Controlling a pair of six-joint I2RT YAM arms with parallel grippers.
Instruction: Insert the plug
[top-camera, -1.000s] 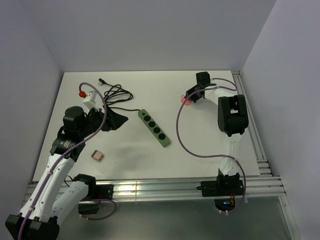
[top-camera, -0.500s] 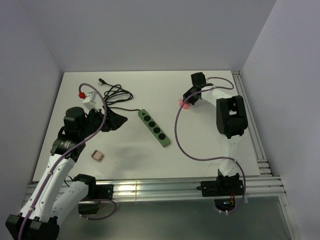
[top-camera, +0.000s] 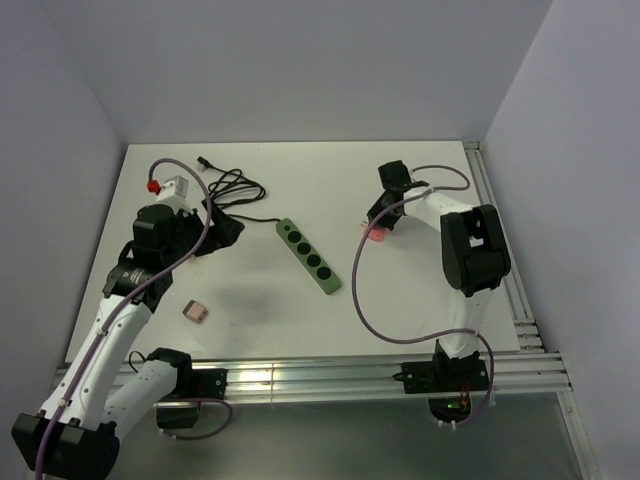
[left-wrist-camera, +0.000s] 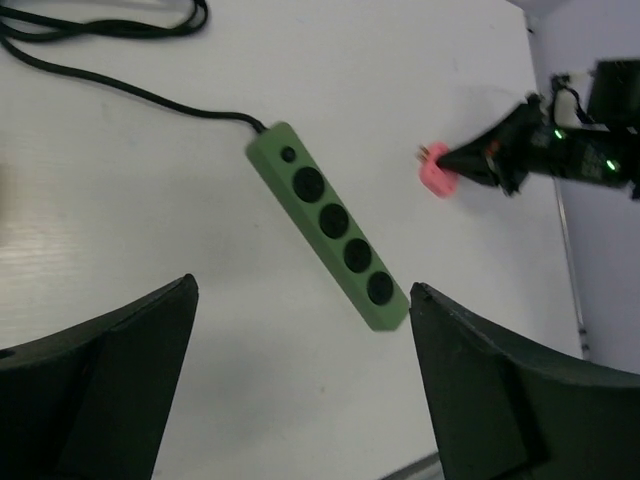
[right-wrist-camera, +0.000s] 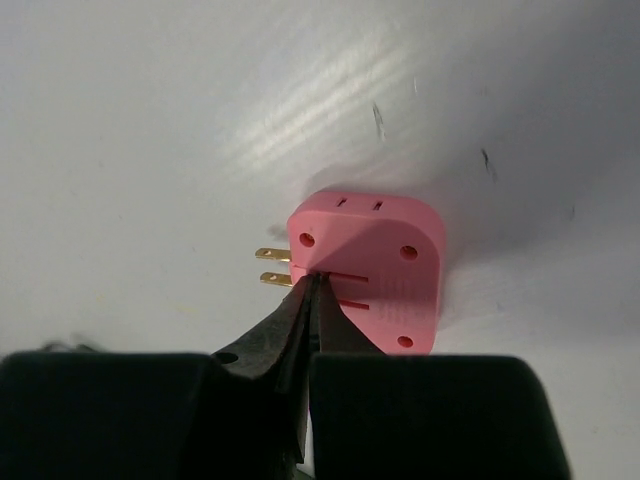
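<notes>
Pink against the white counter (right-wrist-camera: 140, 120), the plug (right-wrist-camera: 370, 270) lies flat just ahead of my right fingers (right-wrist-camera: 275, 335), its two brass prongs pointing off to their left. Those fingers are pressed tight together with no gap, their tips meeting over the plug's near edge, right by the root of the prongs. They clamp nothing, and I cannot tell whether they bear down on the casing or only hang over it. My left fingers (left-wrist-camera: 110, 380) stand wide apart above the counter with nothing held between them. Ahead of them, framed in the gap, the green power strip (left-wrist-camera: 328, 238) lies on a slant, its four round sockets dark and unfilled. A black cord (left-wrist-camera: 120, 85) leaves the strip's far end and trails off beyond the left-hand finger. From this wrist the plug shows farther off, past the right-hand finger and well apart from the strip. Overhead, a small tan block (top-camera: 195, 311) rests on the counter behind the left fingers, toward the arm bases.
</notes>
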